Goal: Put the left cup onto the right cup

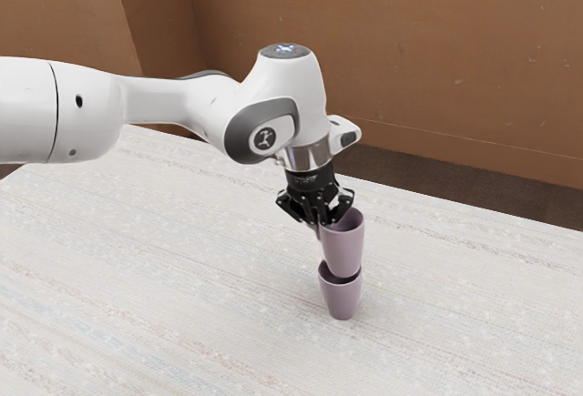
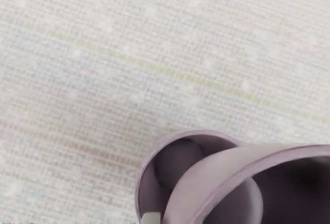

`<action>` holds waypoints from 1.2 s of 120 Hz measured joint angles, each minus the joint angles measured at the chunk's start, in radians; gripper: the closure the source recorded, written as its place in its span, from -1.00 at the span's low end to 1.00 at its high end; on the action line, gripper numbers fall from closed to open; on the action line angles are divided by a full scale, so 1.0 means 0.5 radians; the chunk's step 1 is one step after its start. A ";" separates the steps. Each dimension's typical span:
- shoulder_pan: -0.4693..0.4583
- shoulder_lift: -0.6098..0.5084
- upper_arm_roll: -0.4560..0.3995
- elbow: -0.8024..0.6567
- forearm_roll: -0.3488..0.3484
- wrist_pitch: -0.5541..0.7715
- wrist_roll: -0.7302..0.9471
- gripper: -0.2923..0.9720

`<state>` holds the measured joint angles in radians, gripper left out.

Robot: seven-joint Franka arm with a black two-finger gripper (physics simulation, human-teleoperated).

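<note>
— What fills the scene?
— A pale counter and a white arm. The standing cup is upright; the held cup sits partway inside it, leaning slightly.
— And the pincer?
— Just above the standing cup, clamped on the held cup's rim. Released while leaning, both cups might topple.
</note>
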<state>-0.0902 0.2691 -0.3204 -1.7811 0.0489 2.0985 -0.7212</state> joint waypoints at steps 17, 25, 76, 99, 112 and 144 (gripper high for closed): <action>0.003 0.000 0.000 -0.004 -0.001 0.008 -0.015 0.70; 0.004 0.000 0.000 -0.008 -0.002 0.013 -0.020 0.70; 0.023 -0.020 -0.001 -0.056 -0.011 0.033 -0.040 0.70; 0.027 -0.021 0.000 -0.065 -0.014 0.036 -0.046 0.70; 0.027 -0.019 0.000 -0.072 -0.021 0.040 -0.049 0.70; 0.027 -0.014 0.000 -0.116 -0.028 0.082 -0.056 0.70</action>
<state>-0.0765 0.2621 -0.3206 -1.8391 0.0351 2.1396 -0.7491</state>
